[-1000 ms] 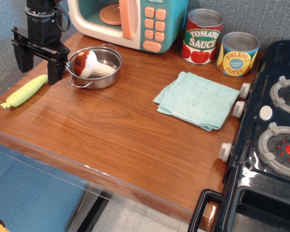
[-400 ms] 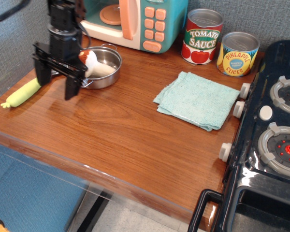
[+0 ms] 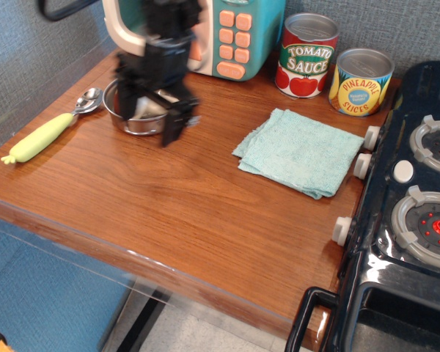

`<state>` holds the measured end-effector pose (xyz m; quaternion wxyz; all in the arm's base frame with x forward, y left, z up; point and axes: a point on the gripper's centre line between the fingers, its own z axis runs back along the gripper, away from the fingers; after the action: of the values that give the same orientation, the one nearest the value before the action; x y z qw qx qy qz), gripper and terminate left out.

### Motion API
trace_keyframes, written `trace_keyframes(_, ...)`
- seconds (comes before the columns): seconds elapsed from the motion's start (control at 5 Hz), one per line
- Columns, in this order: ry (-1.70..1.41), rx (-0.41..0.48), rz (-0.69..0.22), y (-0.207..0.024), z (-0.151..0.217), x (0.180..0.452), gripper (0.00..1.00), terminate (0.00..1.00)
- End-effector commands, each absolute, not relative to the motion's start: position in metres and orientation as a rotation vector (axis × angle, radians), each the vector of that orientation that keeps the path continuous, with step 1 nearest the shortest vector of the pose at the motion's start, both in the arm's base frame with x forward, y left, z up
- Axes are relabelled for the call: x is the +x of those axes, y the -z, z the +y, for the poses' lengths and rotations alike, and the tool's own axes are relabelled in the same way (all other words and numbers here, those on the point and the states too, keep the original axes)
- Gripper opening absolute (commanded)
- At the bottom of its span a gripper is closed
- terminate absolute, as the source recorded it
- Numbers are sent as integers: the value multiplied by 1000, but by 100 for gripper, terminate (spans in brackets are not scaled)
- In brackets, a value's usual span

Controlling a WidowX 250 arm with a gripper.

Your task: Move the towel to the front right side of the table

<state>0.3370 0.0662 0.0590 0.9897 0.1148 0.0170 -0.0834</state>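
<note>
Claw moved rightward, seemingly open, towel well right

Table: glossy reddish-brown wood grain, rounded front edge. On it:
- towel, light teal, folded, flat at right-centre, right edge just beside the toy stove's white knobs
- steel pot at back left, mostly hidden behind the blurred arm
- spoon with yellow-green handle at left edge, bowl end near the pot
- toy microwave, teal and cream, along the back
- tomato sauce can and pineapple slices can upright, side by side at back right

Front half of the top is bare wood.
</note>
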Motion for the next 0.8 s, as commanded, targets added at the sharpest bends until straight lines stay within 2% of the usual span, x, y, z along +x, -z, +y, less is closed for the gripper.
trace_keyframes(0.0,157,155,-134,-88,10,377,100,0)
trace_keyframes(0.2,159,125,-168,-80,-14,392,100,0)
trace_keyframes(0.6,186,103,-153,-58,-53,403,100,0)
